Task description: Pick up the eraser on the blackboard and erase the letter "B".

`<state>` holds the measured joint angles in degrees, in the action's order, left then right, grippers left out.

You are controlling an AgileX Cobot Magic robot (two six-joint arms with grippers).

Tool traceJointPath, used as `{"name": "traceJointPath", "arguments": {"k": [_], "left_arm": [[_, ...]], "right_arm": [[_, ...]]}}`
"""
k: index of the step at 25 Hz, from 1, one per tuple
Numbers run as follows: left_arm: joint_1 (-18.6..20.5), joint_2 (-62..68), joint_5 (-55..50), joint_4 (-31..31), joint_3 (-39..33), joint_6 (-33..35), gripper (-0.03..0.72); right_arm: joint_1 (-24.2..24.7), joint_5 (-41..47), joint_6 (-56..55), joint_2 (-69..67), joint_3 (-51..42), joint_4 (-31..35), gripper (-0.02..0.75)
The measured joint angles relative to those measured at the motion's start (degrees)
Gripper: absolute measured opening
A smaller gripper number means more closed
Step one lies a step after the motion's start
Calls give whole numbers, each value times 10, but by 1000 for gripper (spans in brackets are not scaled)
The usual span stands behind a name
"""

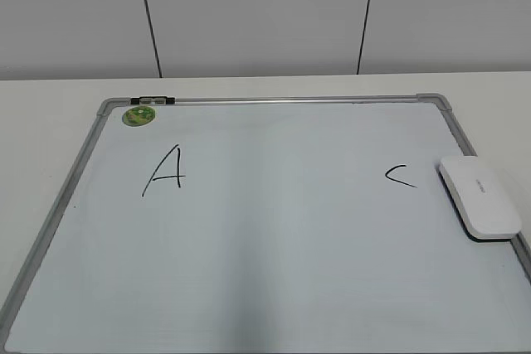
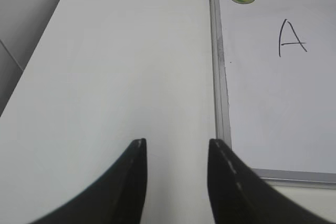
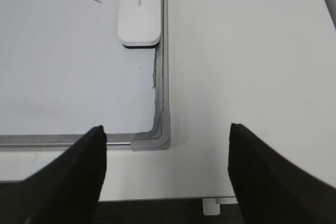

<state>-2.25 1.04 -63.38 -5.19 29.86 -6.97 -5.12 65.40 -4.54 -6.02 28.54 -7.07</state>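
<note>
Two matte black pincers — left pincer (image 2: 176, 182) with scuffed pale inner edges, right pincer (image 3: 167, 177) broad, plain.

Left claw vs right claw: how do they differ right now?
The left claw has its fingers about half open; the right claw is spread wide. The left sits off the blackboard's left edge, near the "A"; the right hangs past its corner, facing the eraser. Both are empty.

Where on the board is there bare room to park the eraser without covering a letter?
The wide blank stretch between the A and the C, plus the whole near half of the blackboard, is free. The right edge is crowded: the eraser lies there beside the C, overlapping the frame.
</note>
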Motion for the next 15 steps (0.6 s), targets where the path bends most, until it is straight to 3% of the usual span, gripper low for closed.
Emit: {"name": "traceJointPath", "arguments": {"k": [15], "left_arm": [[3,-1,0,0,0,0,279]], "right_arm": [[23,2,0,70,0,0,536]]}}
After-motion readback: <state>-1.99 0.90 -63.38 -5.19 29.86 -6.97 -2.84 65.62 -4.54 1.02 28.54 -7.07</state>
